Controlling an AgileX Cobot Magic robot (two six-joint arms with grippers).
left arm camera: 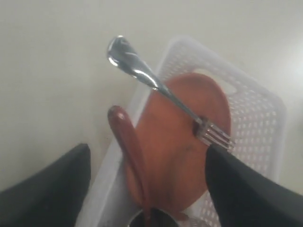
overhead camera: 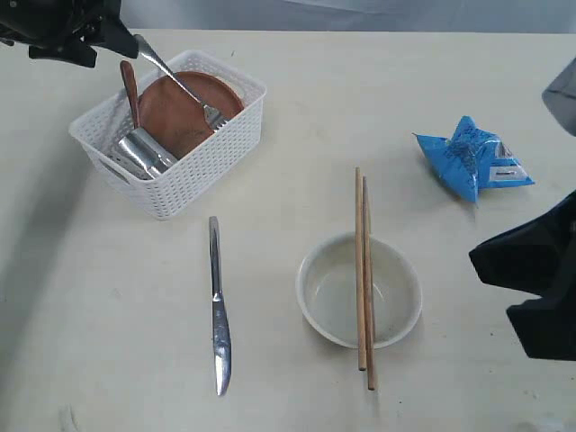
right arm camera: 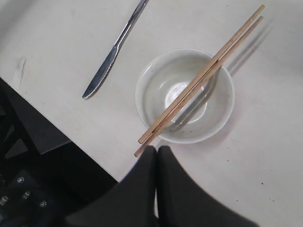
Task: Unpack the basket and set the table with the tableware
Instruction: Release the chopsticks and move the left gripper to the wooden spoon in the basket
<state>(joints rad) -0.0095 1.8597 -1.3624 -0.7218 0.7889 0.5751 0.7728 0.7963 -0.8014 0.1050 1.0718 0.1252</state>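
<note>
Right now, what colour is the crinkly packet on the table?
The packet is bright blue with a small pale patch; the exterior view shows it best.

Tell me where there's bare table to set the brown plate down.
Big bare patch: the table below the basket, beside the knife. Another between basket and blue packet, beyond the bowl. Between knife and bowl is narrower; chopsticks lie across the bowl.
</note>
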